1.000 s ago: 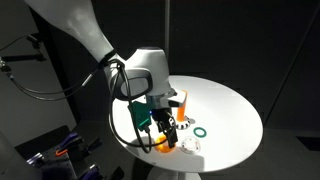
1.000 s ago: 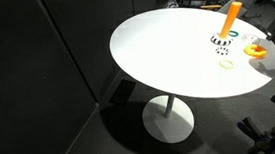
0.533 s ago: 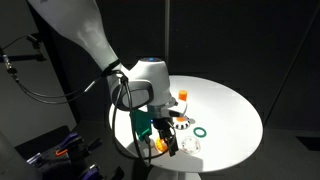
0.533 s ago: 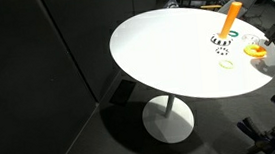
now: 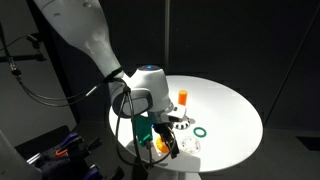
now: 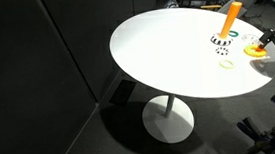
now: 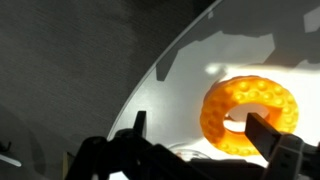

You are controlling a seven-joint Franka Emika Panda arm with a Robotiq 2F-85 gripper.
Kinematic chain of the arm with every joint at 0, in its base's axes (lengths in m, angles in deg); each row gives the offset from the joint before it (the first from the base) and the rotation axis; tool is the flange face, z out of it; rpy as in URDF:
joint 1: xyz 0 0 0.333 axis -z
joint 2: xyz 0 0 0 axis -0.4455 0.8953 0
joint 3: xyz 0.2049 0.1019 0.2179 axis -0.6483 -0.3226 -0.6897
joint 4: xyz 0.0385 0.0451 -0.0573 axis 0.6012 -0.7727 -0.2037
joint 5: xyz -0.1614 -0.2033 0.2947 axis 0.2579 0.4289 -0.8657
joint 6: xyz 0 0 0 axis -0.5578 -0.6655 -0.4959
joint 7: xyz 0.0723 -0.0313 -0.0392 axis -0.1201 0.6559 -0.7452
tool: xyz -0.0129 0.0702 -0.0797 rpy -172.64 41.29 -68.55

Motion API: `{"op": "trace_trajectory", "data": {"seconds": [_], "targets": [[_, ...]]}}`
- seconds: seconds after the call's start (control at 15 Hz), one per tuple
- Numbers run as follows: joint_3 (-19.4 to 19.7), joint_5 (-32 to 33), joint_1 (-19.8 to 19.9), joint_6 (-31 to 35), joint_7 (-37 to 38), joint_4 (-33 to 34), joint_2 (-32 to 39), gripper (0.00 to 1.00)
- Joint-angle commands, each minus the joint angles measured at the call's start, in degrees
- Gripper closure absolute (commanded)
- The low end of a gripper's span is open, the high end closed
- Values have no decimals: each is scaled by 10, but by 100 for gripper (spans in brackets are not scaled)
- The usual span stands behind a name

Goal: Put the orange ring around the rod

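- Here the claw [image 7: 195, 120] hangs low over the white round desk [image 5: 230, 105], close to its rim.
- In the wrist view its jaws stand wide apart, and nothing is clamped between them.
- The orange ring [image 7: 250, 90] lies flat on the desk, at 3 o'clock in the wrist view.
- The right-hand fingertip [image 7: 262, 130] in that view overlaps the ring's lower part. The other fingertip [image 7: 140, 122] is well clear of it at 9 o'clock.
- Whether the overlapping fingertip touches the ring cannot be told.
- In an exterior view the ring [image 6: 257, 49] sits near the desk's edge, at about 4 o'clock from the rod [image 6: 231, 17]. The two are apart.
- The rod stands upright on its black-and-white base.
- A pale ring [image 6: 227, 63] lies on the desk at 6 o'clock from that base, a little way off.
- In an exterior view [image 5: 163, 140] the claw points down at the ring, with the arm rising from it toward 11 o'clock.
- A green ring [image 5: 201, 132] lies at about 5 o'clock from the rod, off to the claw's 3 o'clock.
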Motion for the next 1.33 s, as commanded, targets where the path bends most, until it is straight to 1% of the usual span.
{"op": "trace_trajectory", "data": {"seconds": [0.0, 0.2, 0.4, 0.47, 0.53, 0.67, 0.8, 0.87, 1.0, 1.07, 1.13, 1.2, 1.27], "targets": [[-20, -22, 13, 22, -22, 19, 24, 0], [-29, -30, 17, 29, -24, 30, 39, 0], [-27, -29, 16, 32, -22, 42, 53, 0], [-25, -28, 14, 32, -20, 45, 58, 15], [-23, -28, 13, 31, -19, 48, 61, 26], [-18, -27, 10, 27, -15, 53, 65, 44], [-15, -26, 8, 24, -13, 56, 66, 60], [-12, -26, 6, 23, -10, 56, 63, 66], [-8, -26, 2, 18, -6, 54, 54, 84], [-5, -26, 1, 14, -5, 54, 49, 91], [-3, -25, 0, 9, -5, 53, 44, 95], [0, -25, -1, 5, -4, 53, 38, 92], [2, -25, -1, -2, -4, 52, 32, 92]]}}
